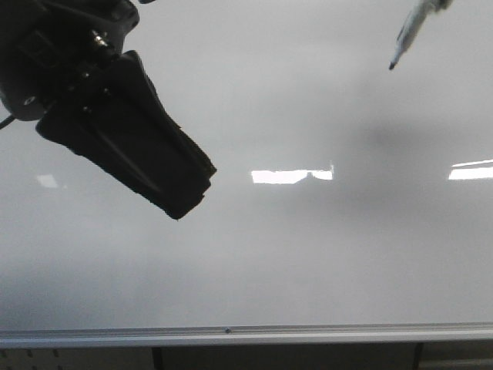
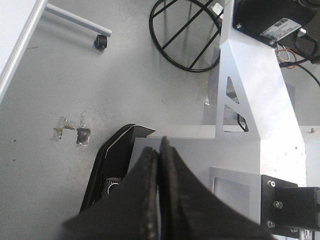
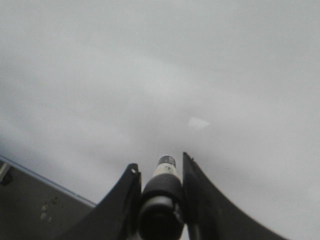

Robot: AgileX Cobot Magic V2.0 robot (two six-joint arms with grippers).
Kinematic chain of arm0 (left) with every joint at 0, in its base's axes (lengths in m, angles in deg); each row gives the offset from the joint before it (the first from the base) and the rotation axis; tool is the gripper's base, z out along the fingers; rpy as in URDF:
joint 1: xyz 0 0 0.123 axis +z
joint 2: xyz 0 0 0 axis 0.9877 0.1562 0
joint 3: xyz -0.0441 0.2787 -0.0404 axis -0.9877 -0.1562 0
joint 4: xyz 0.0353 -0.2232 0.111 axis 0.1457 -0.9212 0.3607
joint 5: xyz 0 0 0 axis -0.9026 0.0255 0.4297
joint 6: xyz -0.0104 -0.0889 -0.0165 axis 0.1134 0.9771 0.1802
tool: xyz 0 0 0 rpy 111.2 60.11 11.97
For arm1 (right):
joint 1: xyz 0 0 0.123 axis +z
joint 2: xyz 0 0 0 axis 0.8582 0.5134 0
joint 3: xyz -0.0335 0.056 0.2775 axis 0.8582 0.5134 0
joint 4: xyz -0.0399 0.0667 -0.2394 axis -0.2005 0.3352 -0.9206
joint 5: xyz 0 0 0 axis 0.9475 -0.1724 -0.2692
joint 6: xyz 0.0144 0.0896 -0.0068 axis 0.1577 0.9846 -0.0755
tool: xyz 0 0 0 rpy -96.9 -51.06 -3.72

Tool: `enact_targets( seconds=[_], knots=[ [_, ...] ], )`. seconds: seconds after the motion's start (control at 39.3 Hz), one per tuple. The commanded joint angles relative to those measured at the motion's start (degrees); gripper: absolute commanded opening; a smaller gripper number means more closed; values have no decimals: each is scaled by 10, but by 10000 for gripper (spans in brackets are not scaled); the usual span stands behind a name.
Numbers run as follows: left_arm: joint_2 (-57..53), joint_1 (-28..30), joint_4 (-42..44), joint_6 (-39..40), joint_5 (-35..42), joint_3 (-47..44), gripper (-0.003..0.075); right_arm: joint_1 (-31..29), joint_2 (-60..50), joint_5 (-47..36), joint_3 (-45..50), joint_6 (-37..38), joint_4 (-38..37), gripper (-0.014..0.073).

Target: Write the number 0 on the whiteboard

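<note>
Front view: whiteboard [image 1: 308, 254] glossy, unmarked — right jaws grip marker [image 1: 406, 35], left jaws pressed together.

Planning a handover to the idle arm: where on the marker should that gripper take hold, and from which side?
Grip the marker mid-barrel, just above its dark tip, approaching from the side, across its slanted axis. Its rear end sits clamped in the right gripper, so only the forward barrel is free. The left gripper, now closed, would probably need to open first.
</note>
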State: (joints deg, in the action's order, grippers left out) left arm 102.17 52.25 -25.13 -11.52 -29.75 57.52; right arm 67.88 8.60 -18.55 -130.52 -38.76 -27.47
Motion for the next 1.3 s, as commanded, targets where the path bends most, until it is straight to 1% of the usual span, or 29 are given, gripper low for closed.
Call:
enact_targets(
  seconds=[0.0, 0.18, 0.33, 0.53, 0.74, 1.09, 1.27],
  knots=[
    [-22, -3, -36, 0, -10, 16, -20, -3, 6, -45, -57, -1, 2, -58],
    [-22, -3, -36, 0, -10, 16, -20, -3, 48, -60, -115, -1, -1, -58],
    [-22, -3, -36, 0, -10, 16, -20, -2, 76, -65, -143, -1, -1, -58],
    [-22, -3, -36, 0, -10, 16, -20, -2, 93, -85, -146, -1, -1, -58],
    [-22, -3, -36, 0, -10, 16, -20, -2, 115, -89, -146, -1, -1, -58],
    [-22, -3, -36, 0, -9, 16, -20, -2, 151, -62, -145, -1, -3, -58],
    [-22, -3, -36, 0, -9, 16, -20, -3, 158, -59, -145, -1, -32, -58]
  ],
)
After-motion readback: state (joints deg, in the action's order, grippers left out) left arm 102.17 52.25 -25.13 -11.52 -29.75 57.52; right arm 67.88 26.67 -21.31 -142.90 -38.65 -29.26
